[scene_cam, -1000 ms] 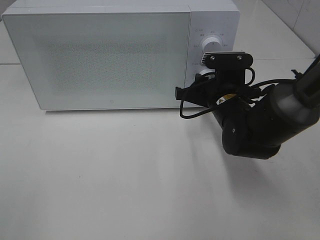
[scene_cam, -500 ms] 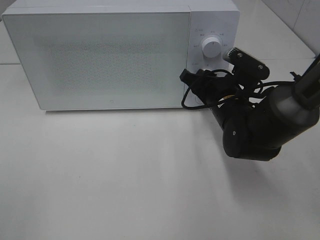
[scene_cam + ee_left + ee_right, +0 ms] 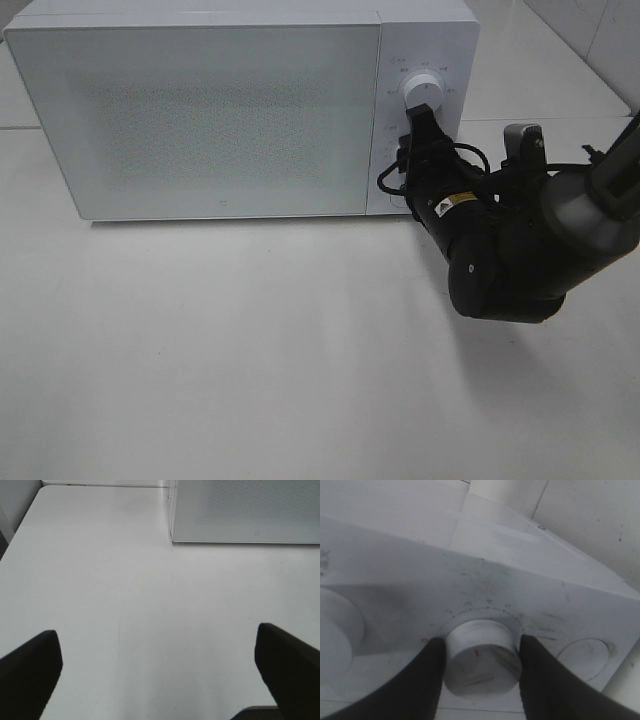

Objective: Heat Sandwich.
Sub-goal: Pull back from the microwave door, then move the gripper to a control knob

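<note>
The sandwich is out of view. The white microwave point(image 3: 200, 110) stands at the back of the table with its door closed. My right gripper point(image 3: 413, 140) reaches onto the control panel just below the upper dial point(image 3: 420, 92). In the right wrist view its two black fingers point(image 3: 420, 680) press on either side of a round white dial point(image 3: 482, 655), so the right gripper point(image 3: 482, 657) is shut on that dial. My left gripper point(image 3: 160, 680) hangs wide open over bare table, left of the microwave's corner point(image 3: 172, 535), with nothing between its fingers.
The right arm's dark wrist and cables point(image 3: 500, 250) sit in front of the microwave's right end. White tabletop point(image 3: 250, 350) stretches in front of the microwave. Another round control point(image 3: 330, 640) lies beside the gripped dial.
My right wrist has rolled clockwise while staying at the control panel: its camera bracket swung from above the gripper to the right side. The left arm's earlier stance is not shown.
</note>
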You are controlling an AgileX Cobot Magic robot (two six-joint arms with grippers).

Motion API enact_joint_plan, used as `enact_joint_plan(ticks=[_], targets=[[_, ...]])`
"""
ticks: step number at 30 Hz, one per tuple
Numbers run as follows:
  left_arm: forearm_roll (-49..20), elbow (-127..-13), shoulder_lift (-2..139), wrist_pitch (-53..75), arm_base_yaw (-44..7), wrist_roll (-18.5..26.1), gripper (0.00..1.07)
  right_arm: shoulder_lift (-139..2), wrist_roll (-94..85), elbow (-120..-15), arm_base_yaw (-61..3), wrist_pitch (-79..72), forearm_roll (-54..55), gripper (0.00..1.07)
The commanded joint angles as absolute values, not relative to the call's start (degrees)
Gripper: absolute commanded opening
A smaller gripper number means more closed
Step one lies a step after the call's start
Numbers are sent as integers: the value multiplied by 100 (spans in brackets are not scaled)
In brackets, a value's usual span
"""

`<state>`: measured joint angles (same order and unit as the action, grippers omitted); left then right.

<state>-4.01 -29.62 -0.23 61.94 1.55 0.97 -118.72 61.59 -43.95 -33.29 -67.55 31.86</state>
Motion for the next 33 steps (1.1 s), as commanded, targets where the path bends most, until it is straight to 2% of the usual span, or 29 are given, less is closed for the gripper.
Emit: enact_joint_plan(ticks=[1, 4, 13, 33], targets=[[-395, -2951, -172, 6131, 172, 52, 100, -11820, 6916, -4492, -3329, -7718, 2985, 13], [-395, -2951, -172, 6131, 172, 52, 100, -11820, 7867, -4498, -3329, -7706, 3042, 13], [-395, -2951, -172, 6131, 172, 52, 100, -11820, 8927, -4498, -3329, -7689, 3060, 13], [-395, -2951, -172, 6131, 172, 52, 100, -11820, 8812, -4498, -3329, -7701, 2951, 18]])
